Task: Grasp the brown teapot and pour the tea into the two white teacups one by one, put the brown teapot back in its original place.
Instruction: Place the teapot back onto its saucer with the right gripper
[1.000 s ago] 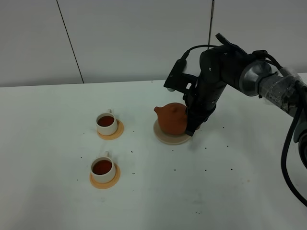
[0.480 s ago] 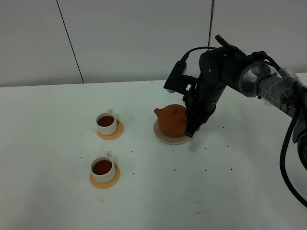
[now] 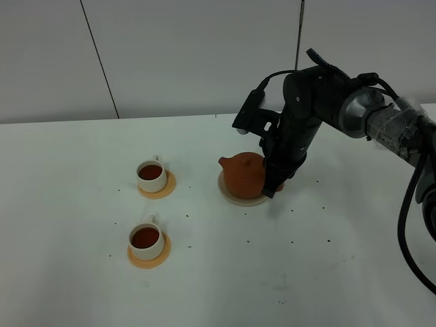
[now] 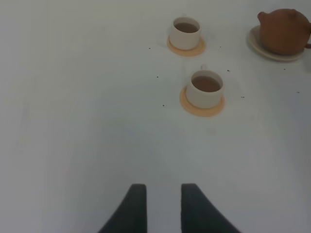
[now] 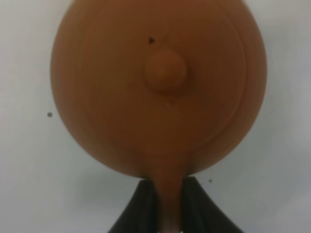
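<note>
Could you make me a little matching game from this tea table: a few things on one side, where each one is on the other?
Things:
1. brown teapot
2. far teacup
3. left gripper
4. right gripper

Places or states:
A. clamped on the pot's handle
B. over bare table, holding nothing
C. on the pale saucer
D. full of tea, on an orange coaster

Pairs: 1-C, 2-D, 3-B, 4-A

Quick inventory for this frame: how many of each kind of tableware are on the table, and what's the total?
Teapot: 1
Teacups: 2, both holding tea
Orange coasters: 2, one under each cup
Beige saucer: 1, under the teapot
Total: 6
</note>
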{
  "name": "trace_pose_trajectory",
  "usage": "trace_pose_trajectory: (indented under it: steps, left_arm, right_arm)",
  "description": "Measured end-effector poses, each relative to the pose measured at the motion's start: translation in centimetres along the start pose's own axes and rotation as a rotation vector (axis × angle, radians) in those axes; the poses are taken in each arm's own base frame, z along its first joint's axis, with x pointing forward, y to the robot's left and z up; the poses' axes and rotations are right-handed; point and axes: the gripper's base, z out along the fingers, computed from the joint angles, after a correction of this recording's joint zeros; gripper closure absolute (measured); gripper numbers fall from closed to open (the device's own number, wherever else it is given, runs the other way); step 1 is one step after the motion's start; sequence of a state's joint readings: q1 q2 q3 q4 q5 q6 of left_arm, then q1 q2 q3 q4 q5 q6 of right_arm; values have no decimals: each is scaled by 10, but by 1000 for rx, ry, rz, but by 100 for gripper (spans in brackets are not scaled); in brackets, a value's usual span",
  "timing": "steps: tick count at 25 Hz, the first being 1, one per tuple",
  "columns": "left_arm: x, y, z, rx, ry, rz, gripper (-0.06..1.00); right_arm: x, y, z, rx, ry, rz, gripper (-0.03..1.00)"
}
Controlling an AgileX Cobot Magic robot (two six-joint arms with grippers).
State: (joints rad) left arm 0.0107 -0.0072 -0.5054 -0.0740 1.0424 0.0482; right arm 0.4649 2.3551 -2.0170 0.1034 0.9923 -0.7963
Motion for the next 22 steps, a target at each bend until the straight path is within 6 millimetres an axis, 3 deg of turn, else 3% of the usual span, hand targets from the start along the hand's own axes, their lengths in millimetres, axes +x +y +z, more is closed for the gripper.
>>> trace_pose_trajectory:
  steps: [22]
  left_arm:
    - [0, 0, 0, 0, 0, 0, 70]
  right_arm:
    - [-1, 2, 0, -30, -15, 14, 86]
